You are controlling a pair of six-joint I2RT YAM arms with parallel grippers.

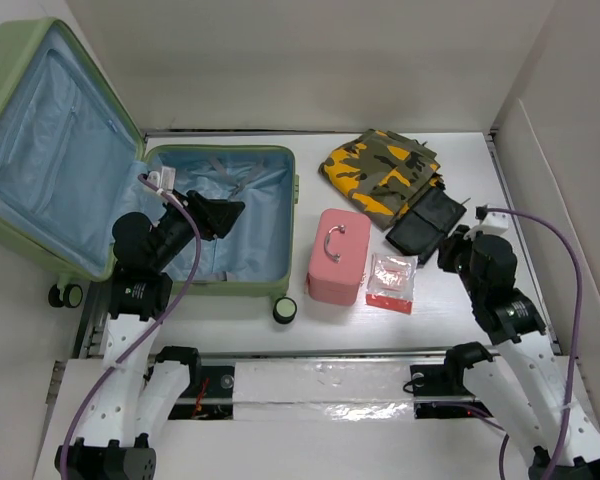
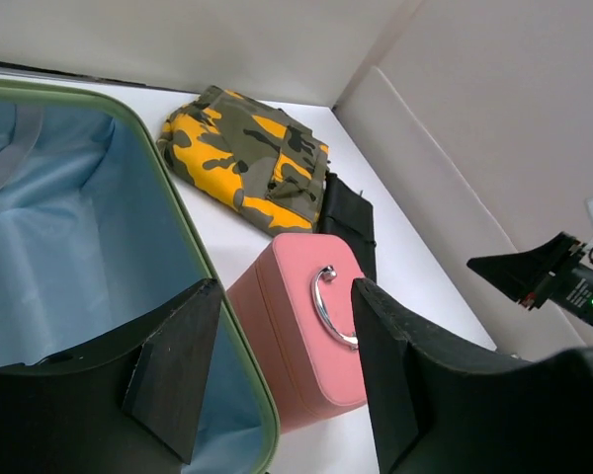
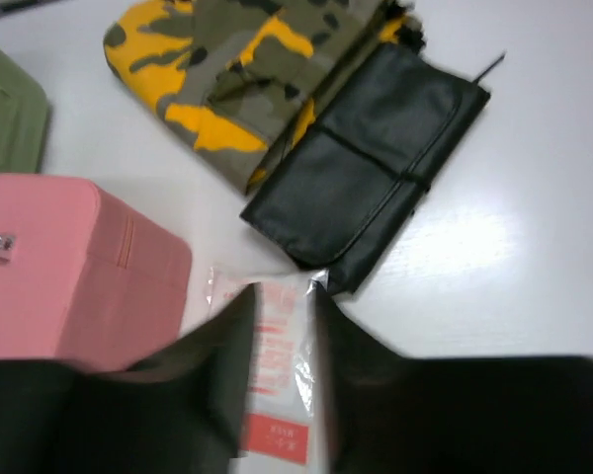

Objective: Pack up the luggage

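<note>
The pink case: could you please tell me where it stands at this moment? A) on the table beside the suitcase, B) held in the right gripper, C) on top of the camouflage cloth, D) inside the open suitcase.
A: the pink case stands handle up on the white table, just outside the open luggage.

The box case (image 1: 338, 257) stands between the luggage (image 1: 262, 240) and the packet (image 1: 392, 283).
</note>
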